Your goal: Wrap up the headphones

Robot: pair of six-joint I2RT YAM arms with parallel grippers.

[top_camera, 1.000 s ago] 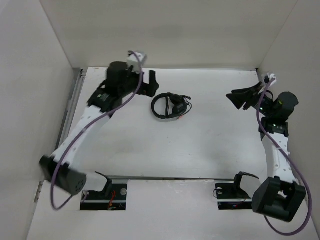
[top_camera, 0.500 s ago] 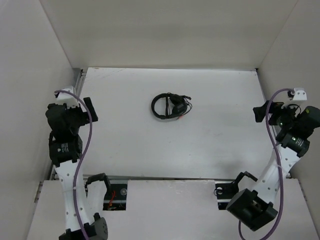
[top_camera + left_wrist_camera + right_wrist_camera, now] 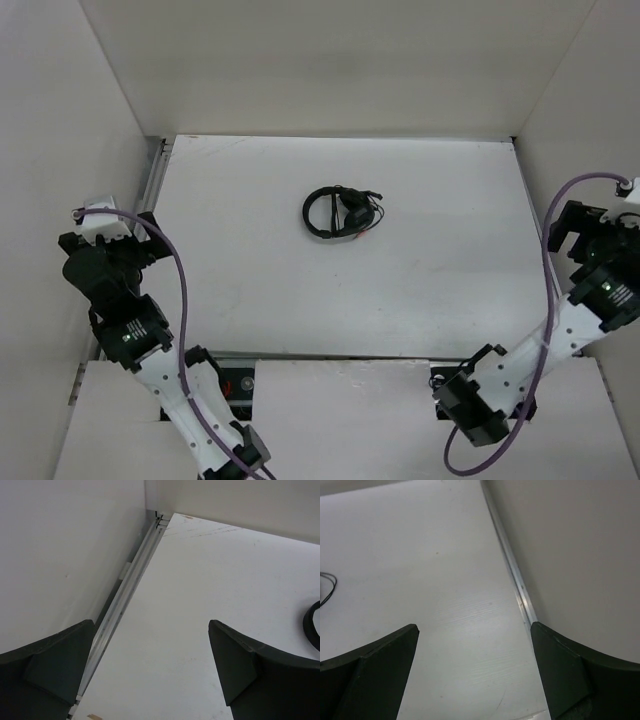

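The black headphones (image 3: 340,213) lie flat on the white table (image 3: 420,270), back of centre, with their thin cable bunched against the earcups and a reddish bit at the right. Far from them, my left gripper (image 3: 152,240) hangs open at the table's left edge. My right gripper (image 3: 556,228) is open at the right edge. In the left wrist view the gripper (image 3: 151,625) has nothing between its fingers, and an arc of the headphones (image 3: 311,627) shows at the right border. The right gripper (image 3: 474,626) is empty too, with a thin cable loop (image 3: 327,591) at the left border.
White walls enclose the table on three sides. A metal rail (image 3: 130,587) runs along the left edge and another rail (image 3: 512,570) along the right edge. Thick purple robot cables (image 3: 180,290) loop from both grippers back along the arms.
Both arms have pulled back from beside the headphones to the table's left and right edges. The headphones have not moved.
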